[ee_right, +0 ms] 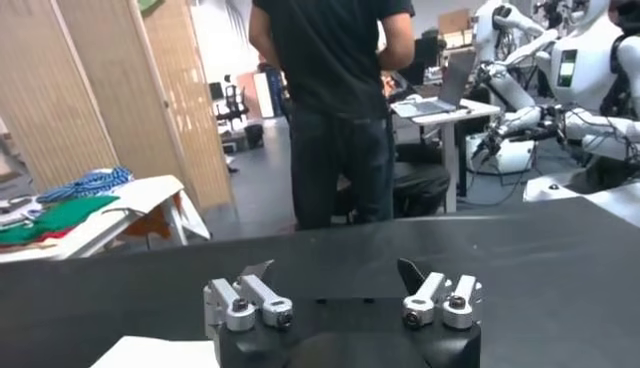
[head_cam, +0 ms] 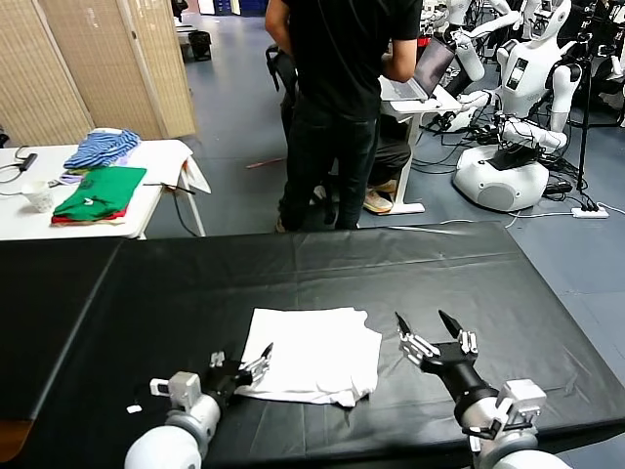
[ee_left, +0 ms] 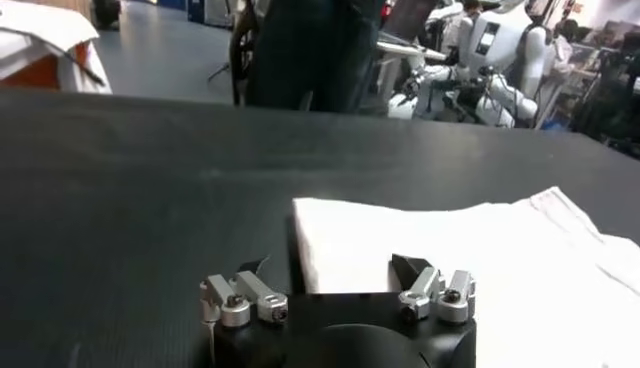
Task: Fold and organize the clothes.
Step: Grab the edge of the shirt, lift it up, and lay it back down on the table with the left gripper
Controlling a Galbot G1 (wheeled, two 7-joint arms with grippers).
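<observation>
Left gripper (head_cam: 256,363) and right gripper (head_cam: 430,327) both wide open, empty, flanking white T-shirt (head_cam: 312,354), which lay folded compact on bench (head_cam: 176,293); tidying/placement prob. left.

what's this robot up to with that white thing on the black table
A two-armed robot is working on a white T-shirt that lies already folded into a rough rectangle on the black table. Neither hand holds anything. The left hand is open and low at the shirt's left edge, its fingertips right by the fabric. The right hand is open too, just off the shirt's right side, apart from it. Behind the table a person in black stands with their back turned.
</observation>
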